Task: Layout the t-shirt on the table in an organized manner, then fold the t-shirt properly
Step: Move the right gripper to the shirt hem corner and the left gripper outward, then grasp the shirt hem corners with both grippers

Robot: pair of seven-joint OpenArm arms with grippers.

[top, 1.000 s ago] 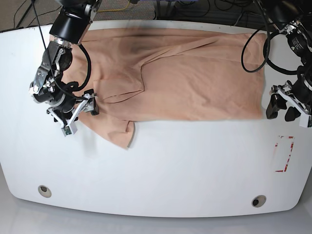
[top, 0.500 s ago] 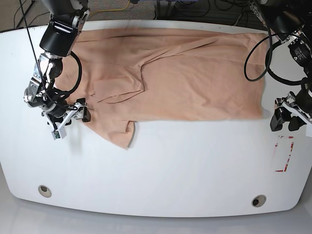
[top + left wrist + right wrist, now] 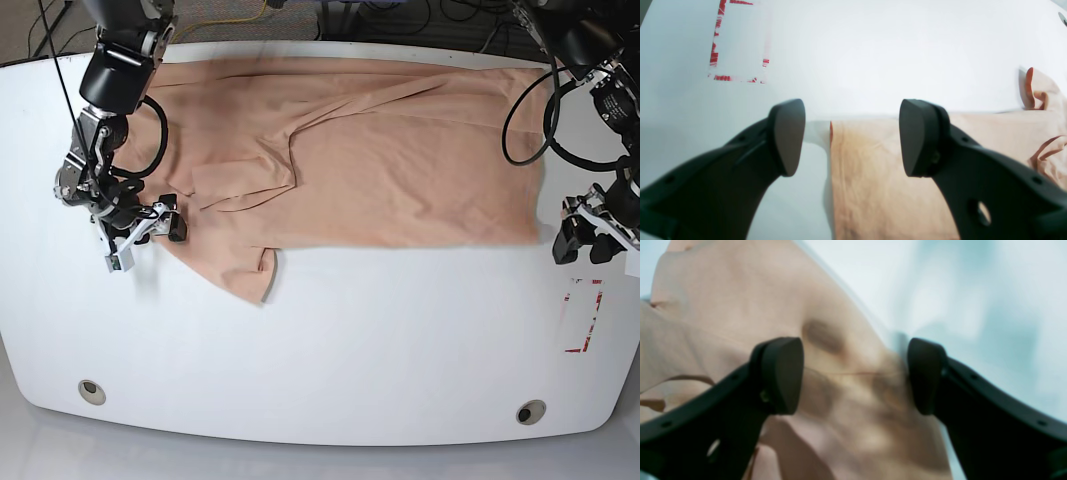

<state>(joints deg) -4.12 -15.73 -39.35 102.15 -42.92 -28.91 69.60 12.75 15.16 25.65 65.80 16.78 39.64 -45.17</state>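
The peach t-shirt (image 3: 380,160) lies spread along the far half of the white table (image 3: 350,350), with a fold across its middle and one sleeve (image 3: 235,270) pointing toward the near edge. My right gripper (image 3: 147,243) is open at the shirt's left edge. In the blurred right wrist view it (image 3: 855,375) straddles wrinkled cloth (image 3: 740,306). My left gripper (image 3: 583,243) is open just beyond the shirt's right hem. In the left wrist view it (image 3: 851,136) brackets the hem corner (image 3: 880,186), with nothing pinched.
A red-marked rectangle (image 3: 583,315) is near my left gripper and shows in the left wrist view as well (image 3: 740,43). Two grommet holes (image 3: 91,391) (image 3: 530,411) sit near the front edge. Cables run behind the table's far edge (image 3: 400,20).
My right arm has swung left and back, its gripper shifting a little left at the sleeve's edge. The left gripper moved slightly toward the near side. The shirt has barely changed.
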